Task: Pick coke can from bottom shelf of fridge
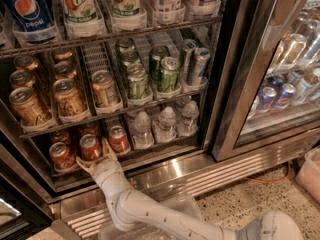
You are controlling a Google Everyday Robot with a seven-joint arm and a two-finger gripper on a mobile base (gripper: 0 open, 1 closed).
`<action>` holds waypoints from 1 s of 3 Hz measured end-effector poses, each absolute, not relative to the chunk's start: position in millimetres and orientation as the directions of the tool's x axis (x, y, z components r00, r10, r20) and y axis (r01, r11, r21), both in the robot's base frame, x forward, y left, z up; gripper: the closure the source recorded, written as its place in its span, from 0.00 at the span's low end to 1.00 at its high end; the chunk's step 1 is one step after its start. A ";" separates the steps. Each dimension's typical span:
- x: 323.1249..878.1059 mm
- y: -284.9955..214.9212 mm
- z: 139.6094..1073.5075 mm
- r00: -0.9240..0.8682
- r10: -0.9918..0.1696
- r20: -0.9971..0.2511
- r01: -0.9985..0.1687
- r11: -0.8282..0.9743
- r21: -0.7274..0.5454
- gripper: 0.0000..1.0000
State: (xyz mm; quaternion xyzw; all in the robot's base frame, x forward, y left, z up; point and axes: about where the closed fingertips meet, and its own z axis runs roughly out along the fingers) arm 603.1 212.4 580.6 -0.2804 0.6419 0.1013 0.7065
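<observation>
Three red cans stand along the front of the bottom shelf [165,148] of the fridge [227,84], toward eight o'clock in the view, with more red cans behind them. The coke can [90,147] in the middle lane looks like the target. The gripper [94,157] sits right in front of it with its two fingers [108,148] spread open, one at the can's seven o'clock and one at its three o'clock, not clamped on it. The arm [130,209] reaches up from five o'clock.

The right-hand finger lies close to the neighbouring can [119,139], so closing off-centre could pinch or shove that one instead. The fingers also sit low on the can, and a grip near the base could let it tip as it is drawn out. The rack overhead [125,106] leaves little headroom, so lifting early could knock the lid against it. Water bottles [165,124] at three o'clock seem safely apart.
</observation>
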 end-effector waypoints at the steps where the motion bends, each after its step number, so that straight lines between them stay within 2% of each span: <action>1: 601.1 214.6 580.2 0.157 -0.219 -0.963 -0.508 0.818 -0.269 0.38; 2: 598.1 216.5 580.3 0.158 -0.220 -0.963 -0.509 0.818 -0.270 0.40; 3: 594.5 219.9 580.3 0.158 -0.220 -0.963 -0.509 0.818 -0.270 0.54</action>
